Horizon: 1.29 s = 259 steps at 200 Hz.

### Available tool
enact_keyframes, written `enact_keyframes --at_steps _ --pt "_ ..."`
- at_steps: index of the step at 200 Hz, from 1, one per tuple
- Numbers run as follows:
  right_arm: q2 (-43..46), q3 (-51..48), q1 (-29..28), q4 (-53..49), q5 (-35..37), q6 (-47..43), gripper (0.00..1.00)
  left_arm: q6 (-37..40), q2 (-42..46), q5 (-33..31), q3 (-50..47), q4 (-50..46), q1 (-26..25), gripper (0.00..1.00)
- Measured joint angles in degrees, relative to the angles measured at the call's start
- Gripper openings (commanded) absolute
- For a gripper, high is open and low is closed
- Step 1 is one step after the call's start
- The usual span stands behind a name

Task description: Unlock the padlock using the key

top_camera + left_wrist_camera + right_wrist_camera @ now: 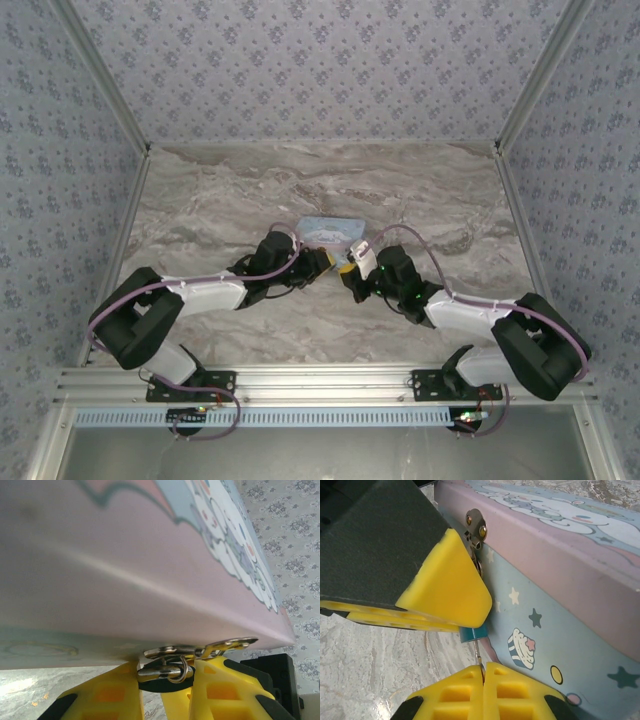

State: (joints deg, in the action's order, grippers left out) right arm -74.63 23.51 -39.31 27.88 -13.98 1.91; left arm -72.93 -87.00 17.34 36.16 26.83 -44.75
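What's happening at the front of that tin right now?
The left tool grips the small blue padlock hanging from the hasp of the cartoon tin. The right tool pinches the thin key, its tip at the padlock's underside. The shackle looks closed through the hasp, so not unlocked yet.

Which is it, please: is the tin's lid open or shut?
Shut: the lid sits flush on the tin's body, and the hasp hangs over the seam.

Both arms reach inward, left hand [165, 674] and right hand [483, 669] clamped.
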Motion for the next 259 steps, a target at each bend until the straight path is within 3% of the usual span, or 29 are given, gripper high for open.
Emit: enact_keyframes --at_steps 112,145,180,259 --pt "-3.96 4.94 3.15 -0.2 -5.53 1.31 0.0 -0.28 -0.85 -0.5 1.18 1.92 0.94 0.19" --pt "-4.48 4.87 3.28 -0.17 -5.55 2.56 0.0 -0.24 -1.75 -0.48 1.49 2.12 0.98 0.28" --pt "-5.14 3.1 3.28 2.4 -4.44 5.07 0.0 0.0 -3.78 -0.2 1.92 3.41 0.98 0.3" --pt "-11.69 1.22 3.17 6.99 -3.54 12.79 0.0 -1.14 -6.84 0.04 -0.11 7.8 2.01 0.6"
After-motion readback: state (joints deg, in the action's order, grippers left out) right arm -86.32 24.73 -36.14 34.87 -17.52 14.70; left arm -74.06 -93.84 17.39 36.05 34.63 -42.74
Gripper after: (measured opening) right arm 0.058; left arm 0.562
